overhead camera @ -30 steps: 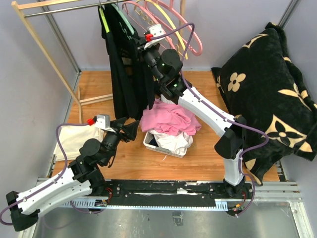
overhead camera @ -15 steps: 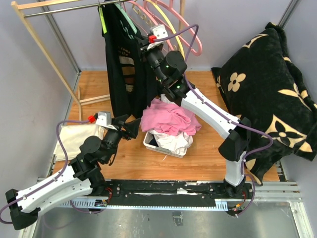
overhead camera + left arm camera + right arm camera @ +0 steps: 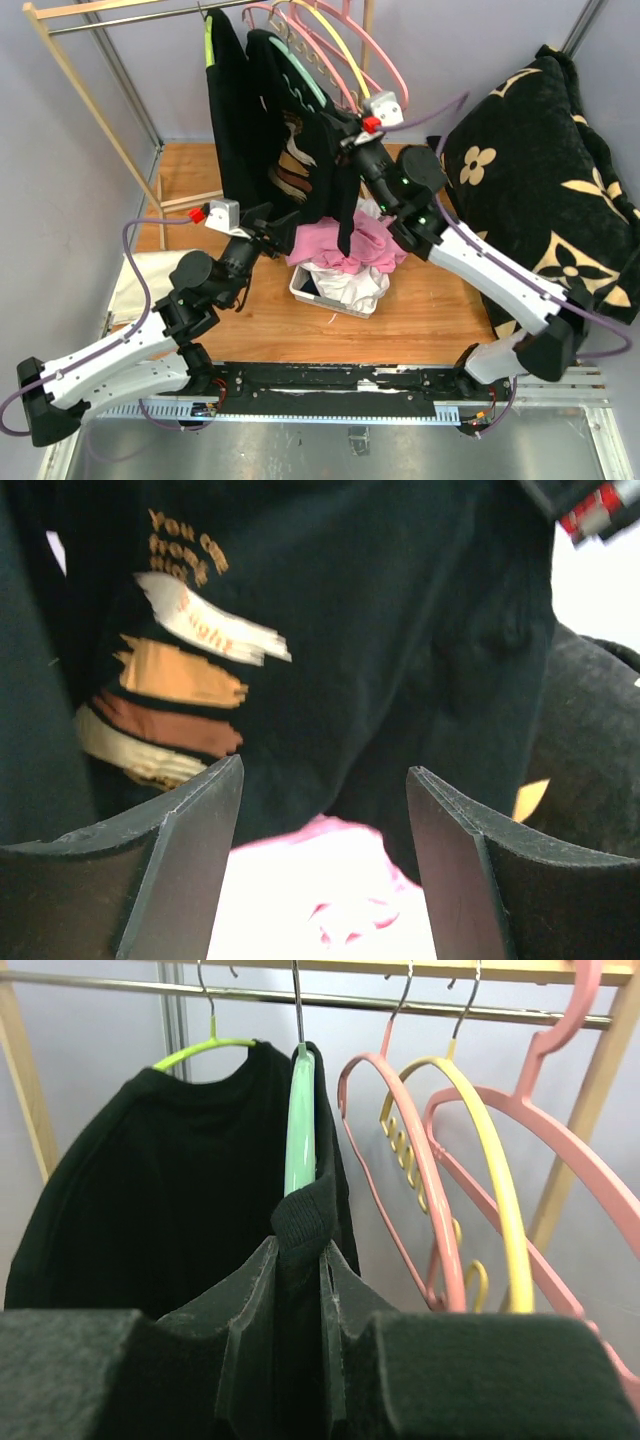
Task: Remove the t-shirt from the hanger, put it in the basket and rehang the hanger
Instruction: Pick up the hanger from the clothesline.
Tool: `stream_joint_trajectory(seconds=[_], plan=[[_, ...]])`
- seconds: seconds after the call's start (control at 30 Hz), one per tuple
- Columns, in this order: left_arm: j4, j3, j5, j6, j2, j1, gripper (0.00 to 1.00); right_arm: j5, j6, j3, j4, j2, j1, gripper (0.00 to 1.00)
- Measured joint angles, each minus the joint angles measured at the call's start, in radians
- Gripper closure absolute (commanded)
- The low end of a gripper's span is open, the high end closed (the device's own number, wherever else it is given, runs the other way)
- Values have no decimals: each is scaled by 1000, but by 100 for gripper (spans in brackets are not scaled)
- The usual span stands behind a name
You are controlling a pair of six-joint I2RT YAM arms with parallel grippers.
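A black t-shirt (image 3: 312, 165) with an orange and cream print hangs on a mint-green hanger (image 3: 306, 82) on the rail, stretched out to the right. My right gripper (image 3: 347, 132) is shut on the shirt's collar edge (image 3: 302, 1212), just below the green hanger (image 3: 300, 1130). My left gripper (image 3: 276, 216) stands open below the shirt's hem, nothing between its fingers (image 3: 190, 820). In the left wrist view the shirt (image 3: 400, 630) fills the space ahead of the left gripper (image 3: 325, 785), apart from it.
Another black garment (image 3: 228, 130) hangs on a lime hanger (image 3: 208, 45) at the left. Bare pink and yellow hangers (image 3: 372, 62) hang to the right. A white basket (image 3: 303, 288) holds pink cloth (image 3: 350, 245). A black flowered blanket (image 3: 540, 180) lies right, a white cloth (image 3: 135, 285) left.
My right arm has swung right and back, pulling the t-shirt out sideways so its print shows. The left gripper has risen towards the shirt's hem, still open.
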Motion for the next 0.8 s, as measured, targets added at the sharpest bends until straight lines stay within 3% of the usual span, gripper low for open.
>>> stream_joint_trajectory(seconds=[0.37,0.8], plan=[[121,220,68,99,244,0,25,-42,-71,-403,-24,-476,0,99],[163,319,138,143,342,0,24,-35,-116,-549,-94,-849,0,99]])
